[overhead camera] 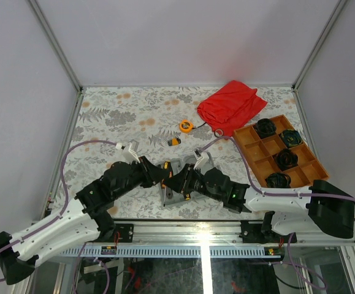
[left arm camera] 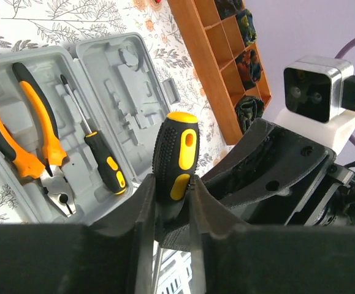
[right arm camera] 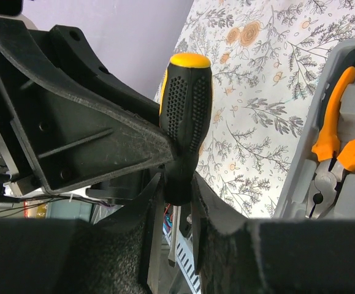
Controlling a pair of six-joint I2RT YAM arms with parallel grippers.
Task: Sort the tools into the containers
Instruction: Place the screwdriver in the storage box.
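The two arms lean in from either side and meet over the open grey case (overhead camera: 172, 197), covering much of it from above. At the far right lies a crumpled red cloth (overhead camera: 232, 105), and just beside it an orange-brown divided tray (overhead camera: 251, 136) holding black round parts (overhead camera: 286, 158). In the case's left half lie orange-handled pliers (left arm camera: 39, 128) and a short screwdriver (left arm camera: 100, 153). Where the arms meet, a black-and-orange screwdriver (right arm camera: 186, 104) is held in the air, cap up. The left gripper (left arm camera: 172, 184) has its fingers narrow against the handle. The right gripper (right arm camera: 177, 190) is clamped on the handle's base, so each gripper stands tight against the other. Beyond the case a round orange tape measure (overhead camera: 186, 126) sits on the table near the cloth, and a tiny orange-black piece (overhead camera: 174, 141) lies between it and the case. The table (overhead camera: 116, 116) has a floral covering, and pale lilac walls (overhead camera: 183, 37) enclose it.
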